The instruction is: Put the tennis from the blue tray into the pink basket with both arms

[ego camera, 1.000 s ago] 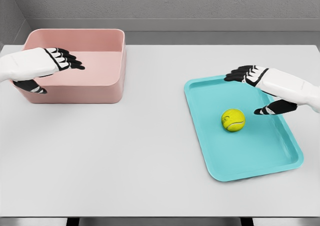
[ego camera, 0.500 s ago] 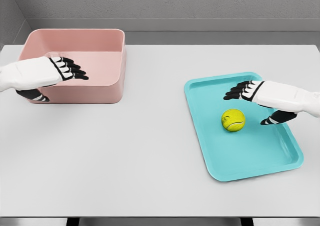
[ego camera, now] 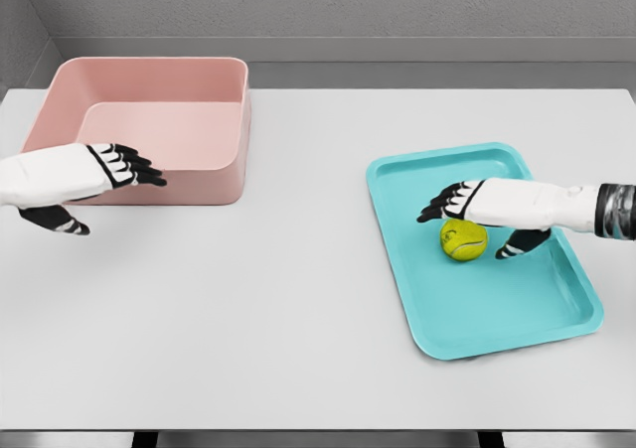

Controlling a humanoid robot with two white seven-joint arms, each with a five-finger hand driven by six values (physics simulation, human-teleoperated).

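The tennis ball (ego camera: pixel 463 239) lies in the far half of the blue tray (ego camera: pixel 556 321), right of centre on the white table (ego camera: pixel 298 299) — not yet lifted, so the transfer has barely begun. Your right hand (ego camera: pixel 477 215) reaches in from the right edge and is low over the ball: the fingers (ego camera: pixel 444 203) extend past the ball's far-left side while the thumb (ego camera: pixel 515 246) drops to its near-right side, so the ball sits between them. The digits are apart and not clamped; whether any of them touches the ball cannot be told from this view. This bracketing pose reads as the set-up for a pinch from above, the tray's raised rim leaving little room for a sideways approach.

Your left hand (ego camera: pixel 94 170) comes in from the left edge and hangs just in front of the near wall of the pink basket (ego camera: pixel 238 100), at the table's far left. Its fingers are straight and loosely spread, holding nothing — most likely parked there to receive the ball, since the task calls for both arms and the basket is well apart from the tray.

Expect the ball to roll if the fingers and thumb close unevenly; the tray's flat floor offers nothing to stop it short of the rim.
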